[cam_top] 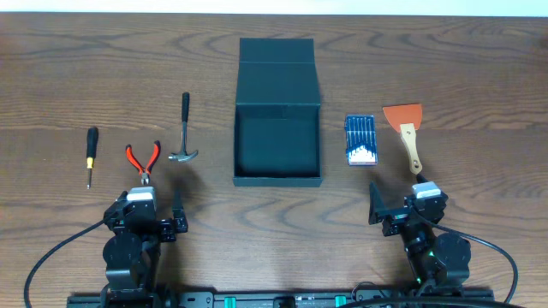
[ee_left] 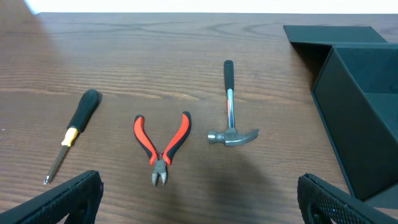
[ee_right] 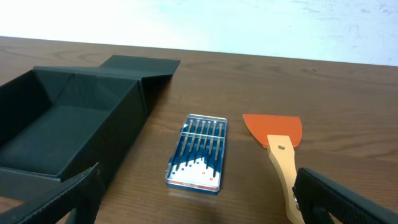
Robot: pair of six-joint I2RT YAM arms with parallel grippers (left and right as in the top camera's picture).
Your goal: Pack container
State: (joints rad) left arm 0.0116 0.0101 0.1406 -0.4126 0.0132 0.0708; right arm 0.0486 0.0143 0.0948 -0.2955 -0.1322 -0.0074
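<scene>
At the centre of the surface (cam_top: 479, 51) sits the container (cam_top: 276, 145), open and empty, its flap lid (cam_top: 278, 73) laid flat behind it. The left gripper (ee_left: 205, 205) and the right gripper (ee_right: 199, 205) are both spread wide and hold nothing. Matte rigid cardboard is probably light, stiff and not slippery. A nudge could slide it, so pinch a side wall to steady it, and take the flap lid by its free edge to close.

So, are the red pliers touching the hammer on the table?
Apart. The left wrist view shows a plain gap between the red pliers and the hammer, also at its head.
</scene>
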